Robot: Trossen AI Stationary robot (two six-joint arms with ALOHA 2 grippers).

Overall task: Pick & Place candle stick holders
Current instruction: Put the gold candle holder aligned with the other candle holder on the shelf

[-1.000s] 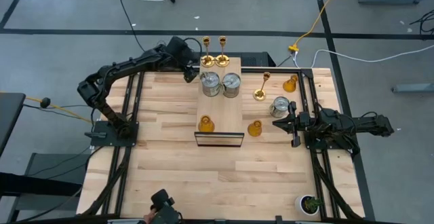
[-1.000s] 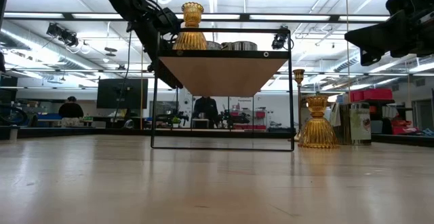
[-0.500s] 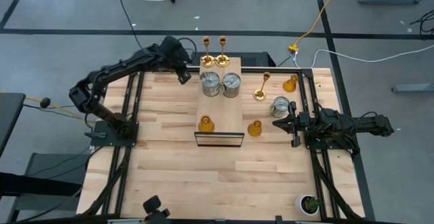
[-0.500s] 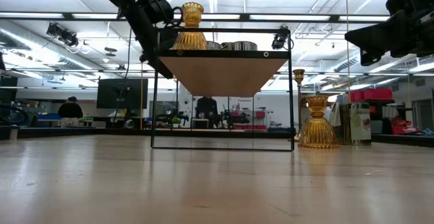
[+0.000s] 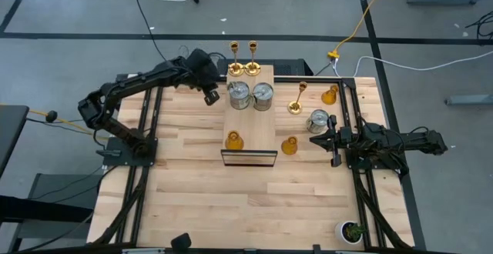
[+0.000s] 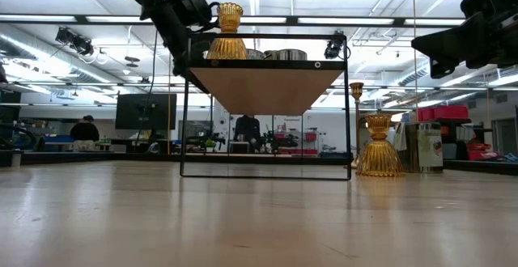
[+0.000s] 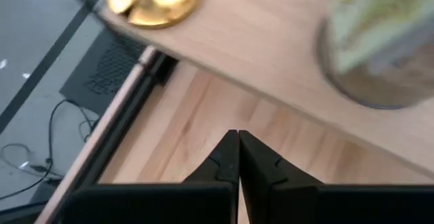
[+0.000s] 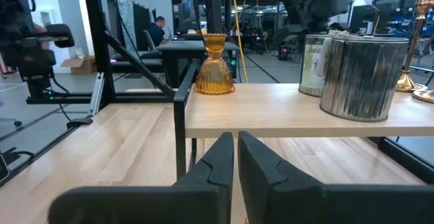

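Observation:
A raised wooden shelf (image 5: 266,127) stands mid-table. On it are two gold candlesticks (image 5: 235,68), two silver cans (image 5: 239,95) and one amber holder (image 5: 234,140). On the table to its right stand another gold candlestick (image 5: 297,100), a silver can (image 5: 318,120) and two amber holders (image 5: 290,145). My left gripper (image 5: 210,98) hovers just left of the shelf's far part. It is shut and empty, and the left wrist view shows its fingers (image 7: 237,153) closed below a gold base (image 7: 154,0). My right gripper (image 5: 314,139) rests shut at the right, level with the shelf top.
The shelf's black frame legs (image 6: 184,121) leave open room under its top. A small potted plant (image 5: 353,231) sits at the near right corner. Bare wood lies across the table's left and near parts.
My left gripper has drawn back from the gold candlestick at the shelf's far left corner, going toward the table's near side and a little up. Its fingers have shut on nothing. The candlestick stays upright on the shelf.

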